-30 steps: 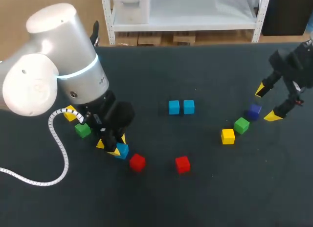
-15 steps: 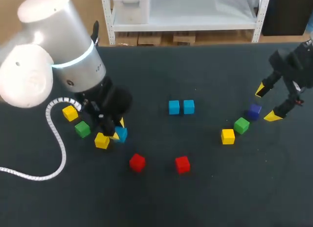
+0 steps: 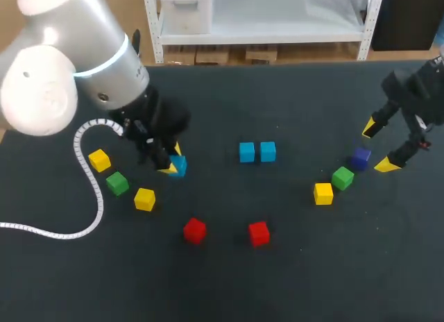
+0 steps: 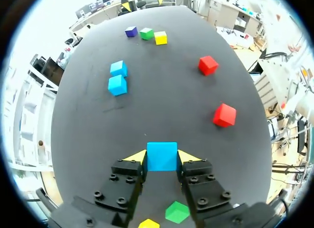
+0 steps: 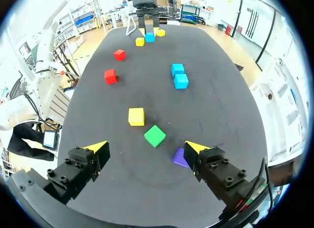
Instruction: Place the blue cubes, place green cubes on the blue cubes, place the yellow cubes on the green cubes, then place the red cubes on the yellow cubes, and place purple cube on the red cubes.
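Left wrist view, blue-cube step: grips blue cube (image 4: 162, 156) in left jaws, right jaws wide; next probably means setting it beside two other blue cubes (image 4: 117, 85) on desk (image 4: 167, 110).

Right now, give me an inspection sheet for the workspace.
Surface: dark table.
Job's things: two blue cubes side by side mid-table; third blue cube gripped; two red cubes; three yellow cubes; two green cubes; one purple cube; nothing stacked.
Clutter: nothing seen.
End effectors: left end effector shut on third blue cube; right end effector open, by purple cube.
Cables: white coiled cable hanging from left arm.
Surroundings: white shelving unit behind table; lab desks and equipment around.
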Robot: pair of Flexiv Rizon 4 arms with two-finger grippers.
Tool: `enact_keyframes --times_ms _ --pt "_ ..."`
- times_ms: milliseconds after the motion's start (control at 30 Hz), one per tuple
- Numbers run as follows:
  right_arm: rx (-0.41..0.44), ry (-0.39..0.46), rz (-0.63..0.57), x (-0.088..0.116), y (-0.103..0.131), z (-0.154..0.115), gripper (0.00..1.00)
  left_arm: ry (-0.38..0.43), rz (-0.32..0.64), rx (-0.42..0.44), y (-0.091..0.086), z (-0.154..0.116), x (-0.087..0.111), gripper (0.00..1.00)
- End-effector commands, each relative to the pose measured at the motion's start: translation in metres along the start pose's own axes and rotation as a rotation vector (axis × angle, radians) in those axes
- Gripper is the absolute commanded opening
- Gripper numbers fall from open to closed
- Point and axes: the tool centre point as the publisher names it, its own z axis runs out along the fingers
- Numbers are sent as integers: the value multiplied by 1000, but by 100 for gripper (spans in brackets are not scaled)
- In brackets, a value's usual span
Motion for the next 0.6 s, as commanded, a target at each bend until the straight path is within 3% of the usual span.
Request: enact_keyframes --times_ms 33,600 --pt "0 -2 -1 0 0 0 100 15 -11 22 23 12 -10 0" --pt "0 -2 -1 0 0 0 100 4 -79 14 66 36 -34 0"
